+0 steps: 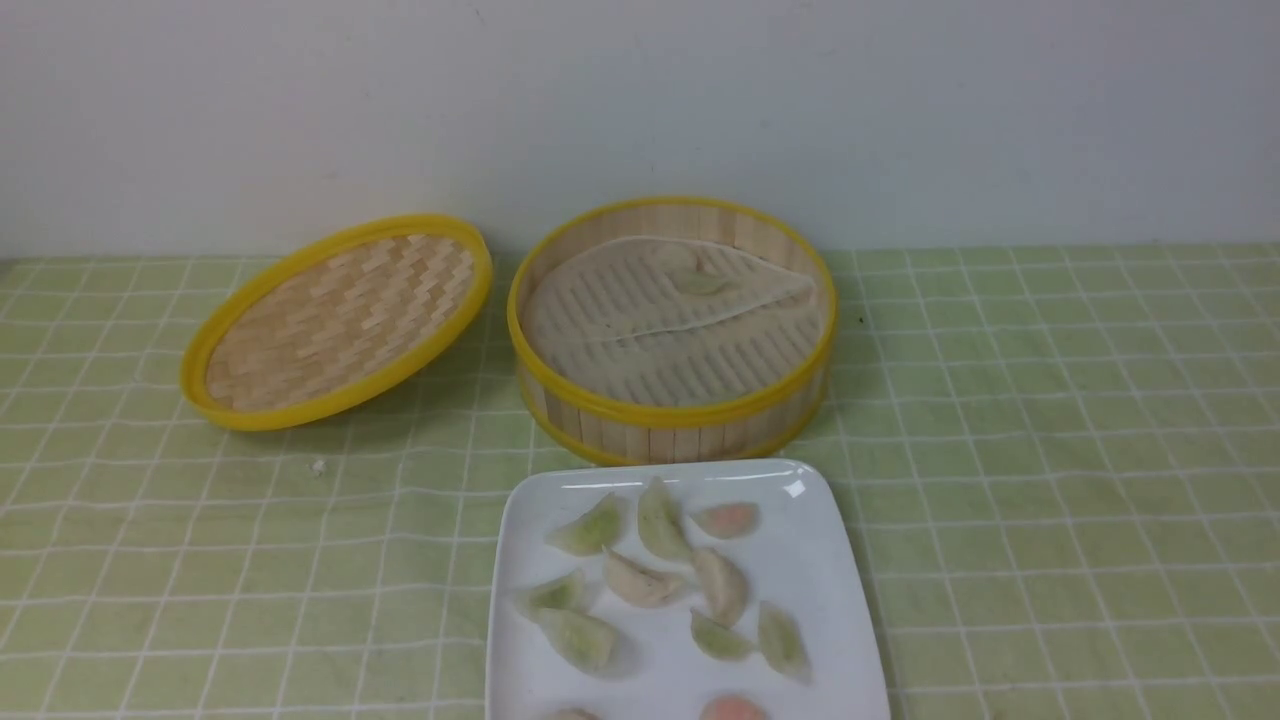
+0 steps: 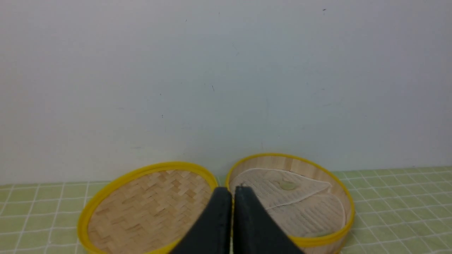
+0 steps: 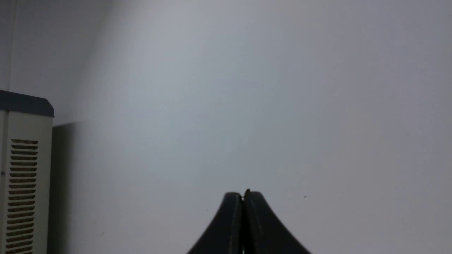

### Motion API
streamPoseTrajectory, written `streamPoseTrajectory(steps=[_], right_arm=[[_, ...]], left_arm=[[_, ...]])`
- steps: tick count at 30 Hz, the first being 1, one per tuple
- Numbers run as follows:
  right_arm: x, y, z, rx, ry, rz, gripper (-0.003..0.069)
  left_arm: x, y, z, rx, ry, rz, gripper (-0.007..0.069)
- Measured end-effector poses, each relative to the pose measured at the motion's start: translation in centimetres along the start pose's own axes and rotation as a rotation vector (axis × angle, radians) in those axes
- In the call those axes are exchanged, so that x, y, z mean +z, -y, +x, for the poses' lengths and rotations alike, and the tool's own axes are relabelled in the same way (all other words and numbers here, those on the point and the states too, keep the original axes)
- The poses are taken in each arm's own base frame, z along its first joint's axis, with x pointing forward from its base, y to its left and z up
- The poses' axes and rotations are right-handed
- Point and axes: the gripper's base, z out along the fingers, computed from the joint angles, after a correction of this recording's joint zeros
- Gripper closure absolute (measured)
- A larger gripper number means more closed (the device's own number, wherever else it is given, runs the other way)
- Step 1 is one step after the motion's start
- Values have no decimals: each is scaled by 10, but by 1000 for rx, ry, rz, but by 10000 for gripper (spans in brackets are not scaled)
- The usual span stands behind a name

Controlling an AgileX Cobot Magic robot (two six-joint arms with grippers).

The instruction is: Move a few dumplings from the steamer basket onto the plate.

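Observation:
The steamer basket [image 1: 670,410] stands at the table's middle back, its whitish liner folded over and a pale green dumpling [image 1: 700,283] showing through the fold. In front of it the white plate [image 1: 820,600] carries several dumplings [image 1: 640,580], green, cream and pink. Neither arm appears in the front view. In the left wrist view my left gripper [image 2: 232,190] is shut and empty, held back from the steamer basket [image 2: 317,241] and level with the gap between it and the lid. My right gripper [image 3: 243,194] is shut, empty, facing a bare wall.
The shallow woven lid [image 1: 340,320] lies tilted to the left of the basket, also visible as the lid [image 2: 148,208] in the left wrist view. A green checked cloth [image 1: 1050,450] covers the table. A beige vented cabinet [image 3: 21,176] stands by the wall.

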Motion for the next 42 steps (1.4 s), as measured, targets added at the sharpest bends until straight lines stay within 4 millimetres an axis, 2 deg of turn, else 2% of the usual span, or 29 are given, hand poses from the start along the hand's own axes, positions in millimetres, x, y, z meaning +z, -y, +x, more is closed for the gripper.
streamPoseTrajectory(steps=[21,24,27,30,32,35,39,42], right_arm=[[0,0,0,1,0,0,673],[0,0,0,1,0,0,673],[0,0,0,1,0,0,673],[0,0,0,1,0,0,673],[0,0,0,1,-1,0,673],[0,0,0,1,-1,0,673],[0,0,0,1,-1,0,673],[0,0,0,1,-1,0,673]], left_arm=[[0,0,1,2,-2,-2,631],[3,-1,11,15,-4,0,631],[7,-4,37,41,3,-15,631],[12,-11,82,79,16,-48,631],[14,-15,101,96,18,-69,631],[21,-27,158,127,5,-141,631],[27,-38,209,117,-64,-206,631],[28,-41,219,106,-107,-230,631]])
